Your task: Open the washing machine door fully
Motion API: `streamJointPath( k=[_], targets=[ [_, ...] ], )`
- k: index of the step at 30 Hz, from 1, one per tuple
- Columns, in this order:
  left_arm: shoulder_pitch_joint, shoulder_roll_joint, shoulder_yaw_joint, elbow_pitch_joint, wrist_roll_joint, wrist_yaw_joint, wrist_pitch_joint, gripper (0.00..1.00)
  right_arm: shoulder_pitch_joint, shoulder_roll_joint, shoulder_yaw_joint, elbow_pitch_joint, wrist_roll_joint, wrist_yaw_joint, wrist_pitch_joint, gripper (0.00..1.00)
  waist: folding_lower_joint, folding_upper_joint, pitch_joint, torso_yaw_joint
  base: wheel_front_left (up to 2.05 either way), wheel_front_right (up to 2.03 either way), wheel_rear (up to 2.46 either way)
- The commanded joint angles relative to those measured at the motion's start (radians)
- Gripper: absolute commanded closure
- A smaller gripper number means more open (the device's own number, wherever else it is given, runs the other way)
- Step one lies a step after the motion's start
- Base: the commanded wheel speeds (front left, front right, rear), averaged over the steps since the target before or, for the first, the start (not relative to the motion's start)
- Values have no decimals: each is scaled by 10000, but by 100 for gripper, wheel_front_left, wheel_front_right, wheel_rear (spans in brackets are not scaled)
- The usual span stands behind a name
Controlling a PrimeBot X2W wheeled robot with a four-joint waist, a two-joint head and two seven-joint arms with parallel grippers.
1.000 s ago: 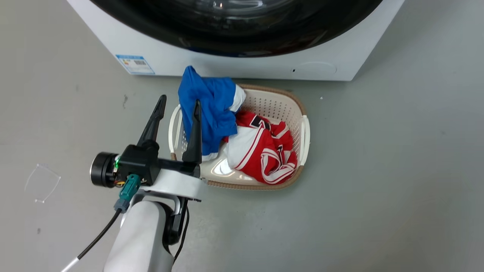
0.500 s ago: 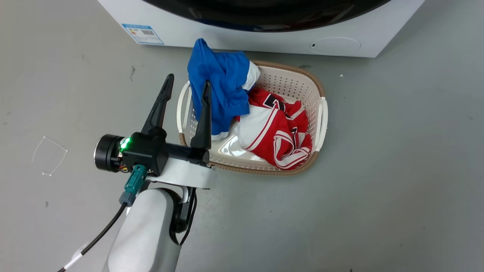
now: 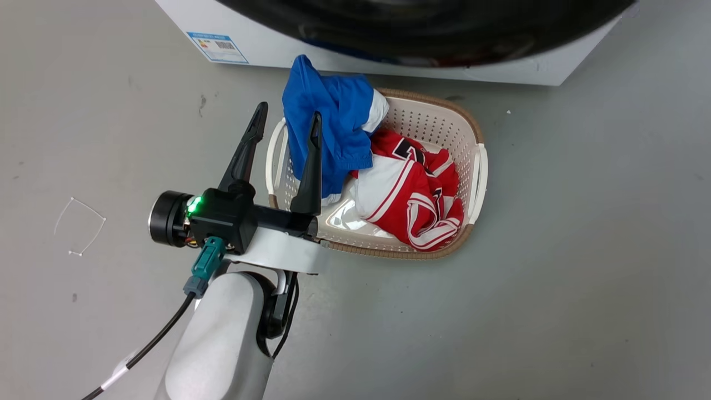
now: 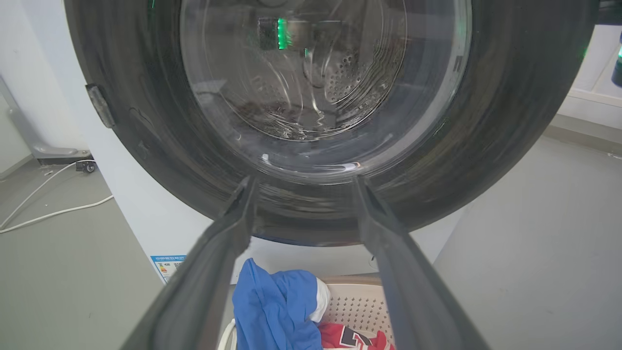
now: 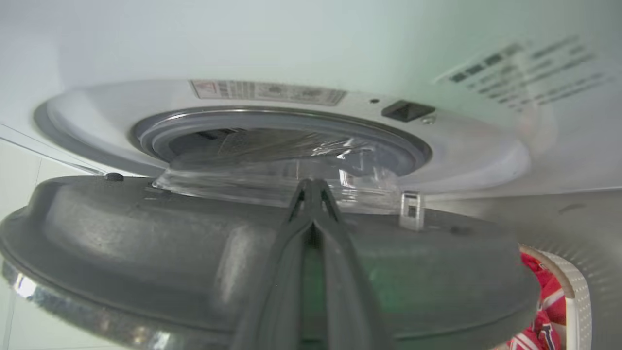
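I see the white washing machine [image 3: 266,47] along the top of the head view. The washing machine door [image 4: 510,121] is a huge glossy black ring with clear bulging glass at centre. It stands ajar, grey inner face apart from the opening in the right wrist view. Basket [image 3: 479,172] on the floor just before it, blue garment [image 3: 333,128] and red jersey [image 3: 411,205] inside. Left end effector [image 3: 289,110] spread, aimed at the door. Right end effector [image 5: 313,183] pressed together by the door's inner side; contact I can't tell.
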Motion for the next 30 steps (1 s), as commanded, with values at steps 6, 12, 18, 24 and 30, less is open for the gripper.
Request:
streamJointPath(
  k=[6,12,18,24,30],
  targets=[
    [231,-9,20,204,-5,-38,-26,0,820,219,96,-377,267,29,754,100,-1,-1,-467,-135,0,0,0],
    [531,-9,107,416,26,-175,-27,0,1733,410,324,-879,398,29,1582,100,-1,-1,-1124,-244,0,0,0],
    [1100,-8,244,675,121,-301,-27,0,3048,658,620,-1685,474,27,2120,100,-1,-1,-2007,-303,0,0,0],
    [1728,-8,490,834,206,-505,-26,0,4443,1031,881,-2730,628,27,2402,100,-1,-1,-2750,-332,0,0,0],
    [2181,-8,573,993,258,-662,-26,0,5481,1395,1062,-3523,809,29,2504,100,-1,-1,-3313,-307,0,0,0]
  ],
)
